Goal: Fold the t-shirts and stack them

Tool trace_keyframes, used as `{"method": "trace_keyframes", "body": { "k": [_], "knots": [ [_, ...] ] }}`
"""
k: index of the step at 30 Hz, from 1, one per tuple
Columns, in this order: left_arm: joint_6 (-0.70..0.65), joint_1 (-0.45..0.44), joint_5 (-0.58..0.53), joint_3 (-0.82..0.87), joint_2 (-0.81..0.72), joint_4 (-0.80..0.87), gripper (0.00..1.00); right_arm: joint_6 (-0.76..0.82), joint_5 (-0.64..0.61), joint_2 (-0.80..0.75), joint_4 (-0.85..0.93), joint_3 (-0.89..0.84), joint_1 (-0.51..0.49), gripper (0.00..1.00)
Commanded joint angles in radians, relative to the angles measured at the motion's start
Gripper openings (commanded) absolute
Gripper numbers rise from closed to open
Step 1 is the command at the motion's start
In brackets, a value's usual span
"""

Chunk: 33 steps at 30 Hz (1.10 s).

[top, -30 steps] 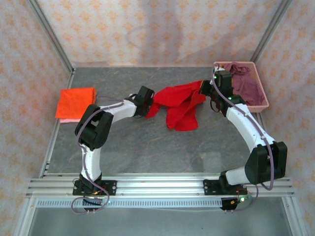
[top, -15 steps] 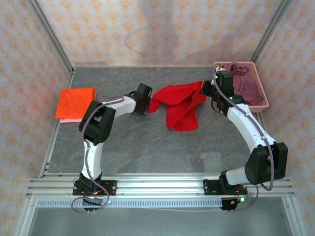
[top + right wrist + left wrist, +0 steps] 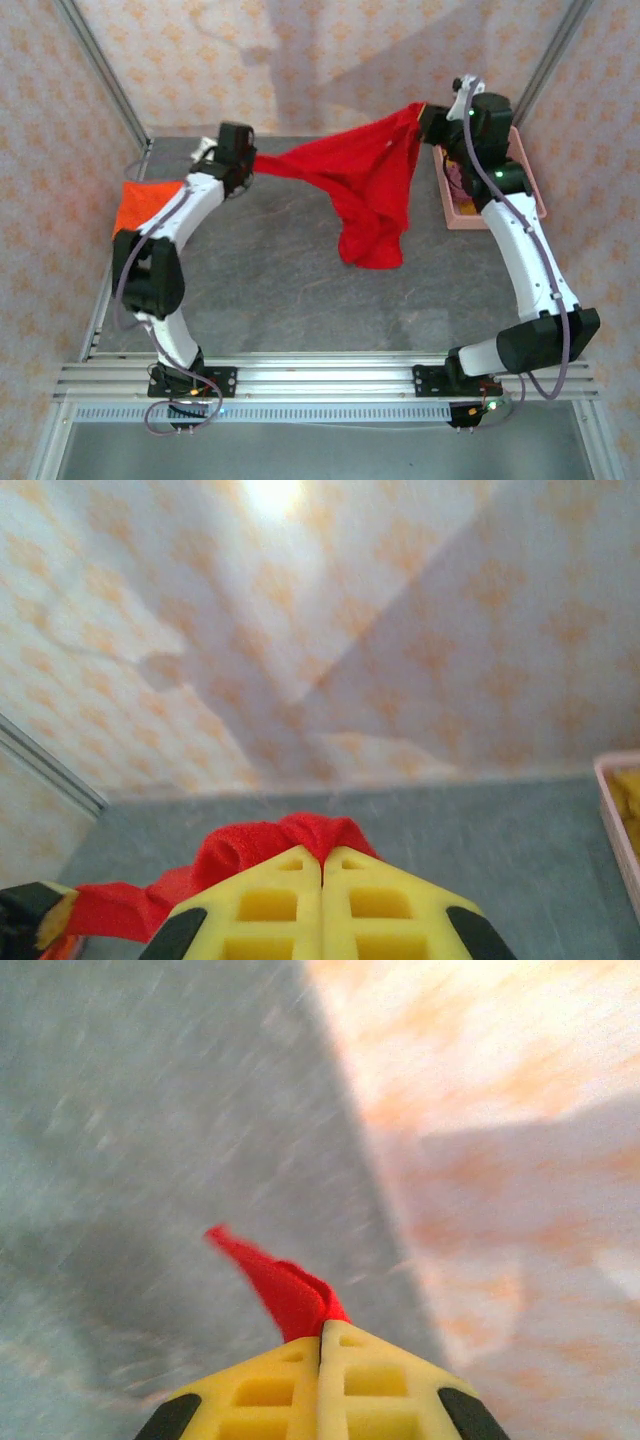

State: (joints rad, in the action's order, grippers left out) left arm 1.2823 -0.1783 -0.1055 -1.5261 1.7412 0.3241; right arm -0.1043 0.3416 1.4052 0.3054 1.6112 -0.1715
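Observation:
The bright red t-shirt hangs in the air, stretched between both grippers, its lower part drooping to the table. My left gripper is shut on its left end; a red fold sticks out past the yellow fingers. My right gripper is shut on the right end, with bunched red cloth at its tips. A folded orange t-shirt lies at the far left, partly behind the left arm. Mustard yellow cloth shows in the pink basket.
The pink plastic basket stands at the right edge, mostly behind the right arm. Patterned walls close the back and both sides. Bare grey table lies in front of the hanging shirt.
Both grippers have risen and drawn apart, the left toward the back left and the right toward the back. The red shirt has been lifted and stretched out between them.

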Motion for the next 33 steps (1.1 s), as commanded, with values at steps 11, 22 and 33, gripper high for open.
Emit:
{"method": "trace_keyframes", "body": {
  "k": [11, 22, 33],
  "knots": [
    [-0.288, 0.105, -0.237, -0.086, -0.404, 0.134, 0.00, -0.141, 0.250, 0.051, 0.005, 0.308, 0.010, 0.00],
    [-0.347, 0.105, -0.158, -0.056, -0.483, 0.154, 0.00, -0.163, 0.292, -0.106, -0.068, 0.105, 0.011, 0.00],
    [-0.372, 0.168, -0.152, -0.173, -0.427, 0.180, 0.00, -0.133, 0.323, 0.222, -0.010, 0.328, 0.009, 0.00]
  ]
}}
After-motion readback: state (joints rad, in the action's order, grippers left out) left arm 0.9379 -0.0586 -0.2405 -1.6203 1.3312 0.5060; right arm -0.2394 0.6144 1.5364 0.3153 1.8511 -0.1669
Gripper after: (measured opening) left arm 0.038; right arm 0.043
